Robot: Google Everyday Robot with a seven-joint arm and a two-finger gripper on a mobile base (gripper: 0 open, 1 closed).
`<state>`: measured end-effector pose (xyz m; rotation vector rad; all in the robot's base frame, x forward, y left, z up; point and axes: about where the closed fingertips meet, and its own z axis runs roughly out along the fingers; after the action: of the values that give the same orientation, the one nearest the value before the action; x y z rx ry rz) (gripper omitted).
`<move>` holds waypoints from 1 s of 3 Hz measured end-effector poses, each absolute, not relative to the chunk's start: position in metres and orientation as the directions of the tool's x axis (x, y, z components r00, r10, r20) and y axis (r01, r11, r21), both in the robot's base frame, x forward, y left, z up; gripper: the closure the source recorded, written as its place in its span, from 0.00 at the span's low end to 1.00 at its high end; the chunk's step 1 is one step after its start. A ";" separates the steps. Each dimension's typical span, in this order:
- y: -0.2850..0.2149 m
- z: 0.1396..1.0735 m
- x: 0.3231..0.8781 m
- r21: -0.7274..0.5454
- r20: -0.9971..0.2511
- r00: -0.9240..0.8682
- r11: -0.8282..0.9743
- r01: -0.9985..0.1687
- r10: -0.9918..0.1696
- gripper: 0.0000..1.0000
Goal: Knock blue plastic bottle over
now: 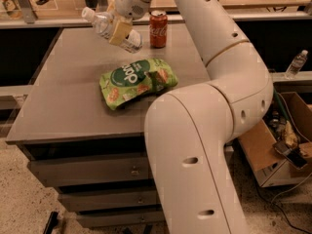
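Note:
The blue plastic bottle (100, 24), clear with a white cap, is tilted steeply at the far side of the grey table (58, 106). Its cap points up and to the left and its base is low on the right, by the red cola can (158, 29). My gripper (119, 31) reaches in from above and is shut around the bottle's middle. One tan finger pad (120, 30) covers the label and the other finger is hidden behind the bottle. My arm fills the right half of the view.
A green snack bag (136, 80) lies flat mid-table, just in front of the bottle. The table has drawers (92, 172) below. A second bottle (296, 65) and an open cardboard box (287, 145) stand at the right.

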<state>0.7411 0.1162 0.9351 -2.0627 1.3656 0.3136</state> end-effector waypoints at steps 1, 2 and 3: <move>0.109 0.945 0.743 -0.431 -0.410 0.455 -0.272 -0.860 -0.791 1.00; 0.100 0.982 0.744 -0.560 -0.339 0.443 -0.200 -0.804 -0.830 1.00; 0.104 1.000 0.733 -0.636 -0.346 0.415 -0.114 -0.763 -0.841 1.00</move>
<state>0.7329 0.1037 1.0004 -1.8922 1.3683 -0.1276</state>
